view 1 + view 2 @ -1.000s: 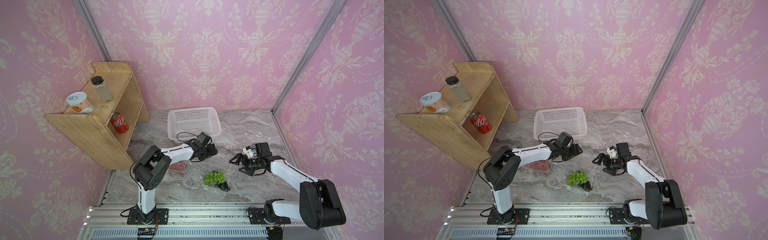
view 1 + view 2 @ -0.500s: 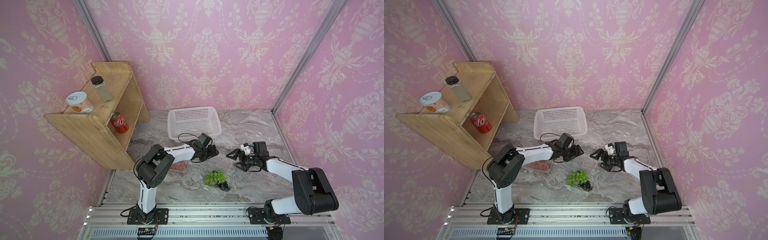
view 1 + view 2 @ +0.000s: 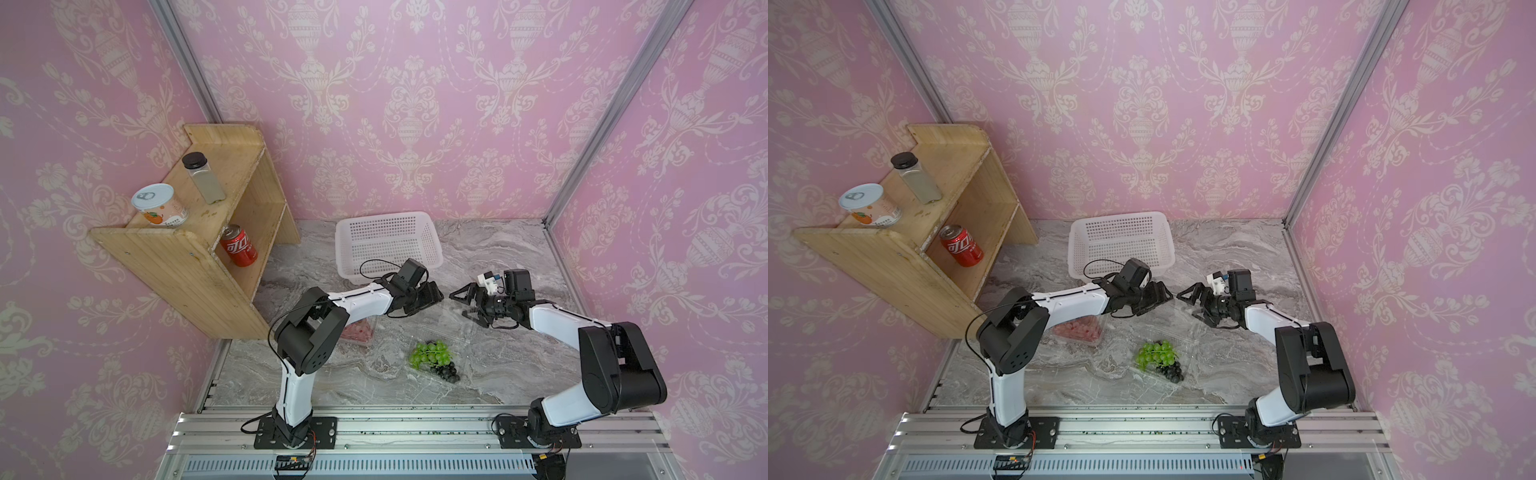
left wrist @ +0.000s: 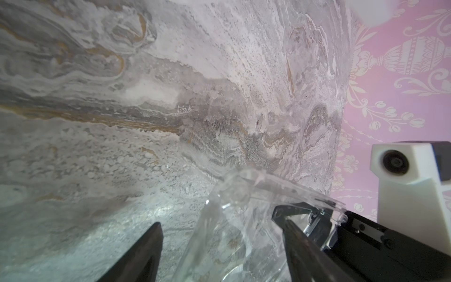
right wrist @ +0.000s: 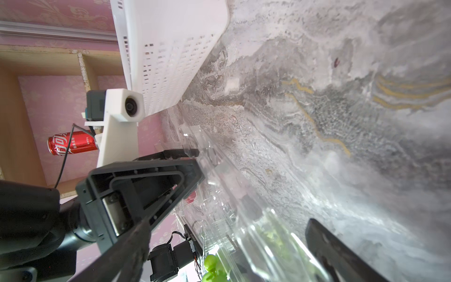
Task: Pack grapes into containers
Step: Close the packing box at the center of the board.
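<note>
A clear container (image 3: 468,335) near the table's front holds the green grapes (image 3: 430,353) and the dark grapes (image 3: 446,371). Its clear lid (image 3: 455,318) stands raised behind them. A second clear container (image 3: 1096,341) with red grapes (image 3: 1079,330) lies partly under my left forearm. My left gripper (image 3: 436,291) and right gripper (image 3: 457,305) face each other at the lid's far edge, both open. In the left wrist view the lid (image 4: 244,195) passes between the spread jaws of the left gripper (image 4: 222,223). In the right wrist view the lid (image 5: 246,219) runs between the jaws of the right gripper (image 5: 227,222), with green grapes (image 5: 211,263) beyond.
A white perforated basket (image 3: 388,243) stands just behind both grippers. A wooden shelf (image 3: 187,257) at the left carries a red can (image 3: 237,245), a tin (image 3: 160,205) and a jar (image 3: 203,178). Pink walls close in the marble table (image 3: 519,249).
My right gripper has moved away from the table's front and now stands at the raised lid. The left gripper has hardly moved. The grapes lie as before.
</note>
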`<act>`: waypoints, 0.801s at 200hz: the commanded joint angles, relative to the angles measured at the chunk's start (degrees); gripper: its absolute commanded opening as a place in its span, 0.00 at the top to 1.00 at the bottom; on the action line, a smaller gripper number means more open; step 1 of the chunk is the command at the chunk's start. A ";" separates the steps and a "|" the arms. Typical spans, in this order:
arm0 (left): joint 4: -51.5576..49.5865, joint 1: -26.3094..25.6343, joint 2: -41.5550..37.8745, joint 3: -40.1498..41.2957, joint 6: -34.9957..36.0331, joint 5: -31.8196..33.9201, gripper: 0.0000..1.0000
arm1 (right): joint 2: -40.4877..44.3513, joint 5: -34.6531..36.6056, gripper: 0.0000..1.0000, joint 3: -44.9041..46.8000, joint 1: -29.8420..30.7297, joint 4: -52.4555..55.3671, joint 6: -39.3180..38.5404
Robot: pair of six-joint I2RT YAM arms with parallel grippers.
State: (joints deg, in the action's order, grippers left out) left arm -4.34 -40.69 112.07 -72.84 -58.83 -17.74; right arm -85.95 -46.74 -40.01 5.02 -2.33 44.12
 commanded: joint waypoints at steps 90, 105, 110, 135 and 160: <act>-3.90 0.22 -10.76 -1.31 3.92 -0.21 0.21 | 13.97 -1.35 0.01 -3.72 2.08 14.43 -5.01; -3.87 0.17 -11.26 -0.99 4.24 -0.06 0.20 | 13.91 -0.70 0.00 -3.58 2.19 14.46 -5.24; -3.86 0.24 -11.14 -0.95 4.32 -0.06 0.20 | 13.72 -0.49 0.01 -3.66 2.18 14.46 -5.24; -3.43 0.34 -10.09 -1.34 4.45 -0.69 0.20 | 12.60 0.11 0.01 -4.37 2.28 14.58 -5.79; -2.54 0.69 -10.20 -1.30 4.69 -0.69 0.20 | 12.73 0.99 0.01 -5.23 2.28 16.33 -7.51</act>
State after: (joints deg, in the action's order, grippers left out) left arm -6.87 -40.58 102.08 -73.25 -56.18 -17.72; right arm -73.14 -46.57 -43.35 6.90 11.70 39.33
